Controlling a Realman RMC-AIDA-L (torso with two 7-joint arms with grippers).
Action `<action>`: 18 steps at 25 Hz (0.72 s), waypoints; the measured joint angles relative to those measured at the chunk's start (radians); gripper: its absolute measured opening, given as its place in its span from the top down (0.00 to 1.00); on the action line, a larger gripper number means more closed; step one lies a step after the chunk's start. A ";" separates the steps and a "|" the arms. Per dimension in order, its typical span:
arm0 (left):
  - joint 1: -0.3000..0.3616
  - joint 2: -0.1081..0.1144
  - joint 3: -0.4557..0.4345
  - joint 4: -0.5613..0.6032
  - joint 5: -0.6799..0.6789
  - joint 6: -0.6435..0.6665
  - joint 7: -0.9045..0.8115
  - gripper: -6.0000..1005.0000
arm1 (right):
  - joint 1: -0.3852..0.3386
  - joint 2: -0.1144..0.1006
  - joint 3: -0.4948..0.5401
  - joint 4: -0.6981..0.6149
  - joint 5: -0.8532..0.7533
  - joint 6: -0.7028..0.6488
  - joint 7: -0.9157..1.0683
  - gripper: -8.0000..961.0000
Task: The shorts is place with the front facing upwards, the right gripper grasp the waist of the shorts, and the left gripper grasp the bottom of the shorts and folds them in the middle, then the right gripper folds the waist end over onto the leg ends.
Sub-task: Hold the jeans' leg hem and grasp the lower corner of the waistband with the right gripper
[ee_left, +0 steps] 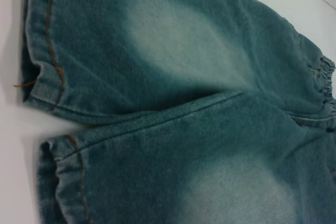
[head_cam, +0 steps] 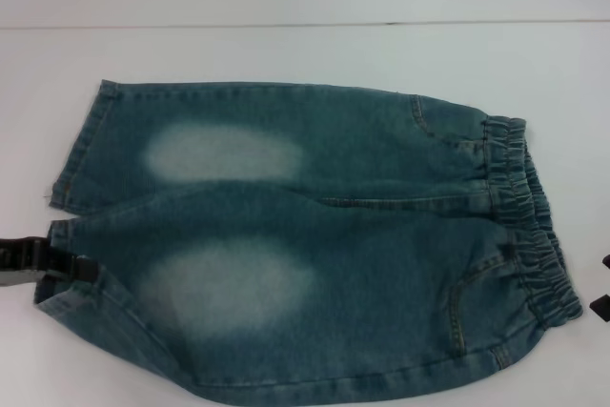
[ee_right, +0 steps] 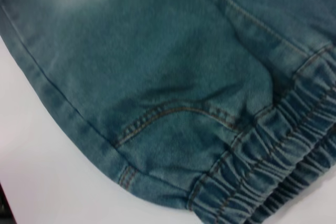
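Note:
Blue denim shorts (head_cam: pixel 315 235) lie flat on the white table, front up. The puckered waist (head_cam: pixel 529 226) is at the right and the two leg ends (head_cam: pixel 76 150) at the left, each with a pale faded patch. My left gripper (head_cam: pixel 67 266) sits low at the near leg's hem (head_cam: pixel 57 297), touching it. The left wrist view looks down on both stitched hems (ee_left: pixel 44 40). Only two black tips of my right gripper (head_cam: pixel 602 285) show at the frame's right edge, standing apart just beyond the waist. The right wrist view shows the gathered band (ee_right: pixel 273 166) close up.
The white table (head_cam: pixel 286 54) runs past the shorts on the far side to a seam line (head_cam: pixel 305 24) at the back. A narrow strip of table shows to the left of the hems. The shorts' near edge almost reaches the bottom of the head view.

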 joint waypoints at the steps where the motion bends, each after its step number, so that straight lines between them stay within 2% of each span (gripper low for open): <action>1: 0.000 -0.001 0.000 0.000 0.000 -0.001 0.000 0.96 | 0.006 0.001 -0.010 0.011 -0.007 0.006 0.000 0.11; 11: -0.002 -0.004 0.000 0.000 -0.001 -0.002 0.000 0.96 | 0.059 0.006 -0.121 0.122 -0.026 0.028 0.005 0.11; 18: -0.001 -0.005 0.000 0.000 -0.009 -0.004 0.000 0.96 | 0.073 0.009 -0.131 0.154 -0.049 0.045 0.009 0.11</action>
